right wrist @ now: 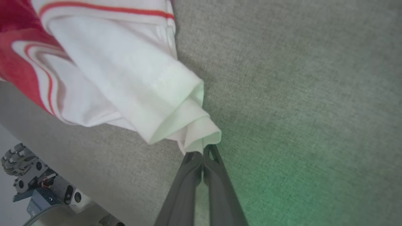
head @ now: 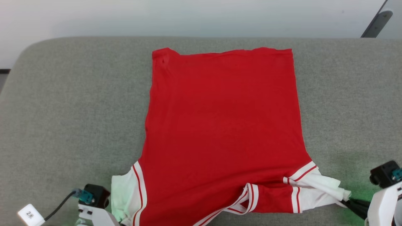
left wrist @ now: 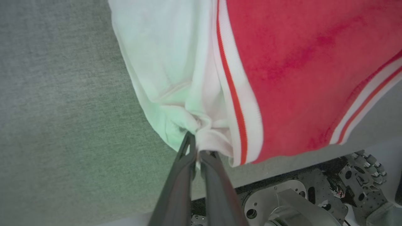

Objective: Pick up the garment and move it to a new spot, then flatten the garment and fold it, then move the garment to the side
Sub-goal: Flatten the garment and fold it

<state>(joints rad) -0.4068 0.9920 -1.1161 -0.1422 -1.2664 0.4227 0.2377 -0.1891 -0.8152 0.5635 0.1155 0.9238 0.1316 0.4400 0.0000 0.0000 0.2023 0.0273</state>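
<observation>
**Red Shirt Flat on the Grey Table, Pinched at Both Sleeves**

Head view. Red garment (head: 223, 125) spread flat in the middle of the grey table (head: 69, 103), plain red side up. Straight bottom edge at the far side. Neck hole (head: 248, 197) with red and white stripes at the near side. White left sleeve (head: 121, 194) at the near left, lying on the table. White right sleeve (head: 317, 188) at the near right, bunched up and sticking out to the right in a point. Dark fingers of the right gripper (head: 347, 201) right at that point, pressed together. Black camera block (head: 94, 194) of the left arm just beside the left sleeve, with a black cable and a small white tag (head: 29, 215) to its left. Pale wall (head: 188, 15) beyond the far edge of the table.

Left wrist view. Left gripper (left wrist: 196, 147) with its two dark fingers pressed together, pinching a little bunch of the white left sleeve near its edge. Small wrinkles in the cloth around the pinch. Red and white striped band next to the sleeve, then the red body. Soft green glow on the white cloth. Grey table under all of it, and metal parts of the robot (left wrist: 298, 201) past the table's near edge.

Right wrist view. Right gripper fingers squeezed tight on the very tip of the folded right sleeve. Sleeve in thick soft folds, resting on the table. Red cloth with wavy white stripes behind it. Green glow on the grey table beside the fingers. Metal parts of the robot below the table's near edge here too.
</observation>
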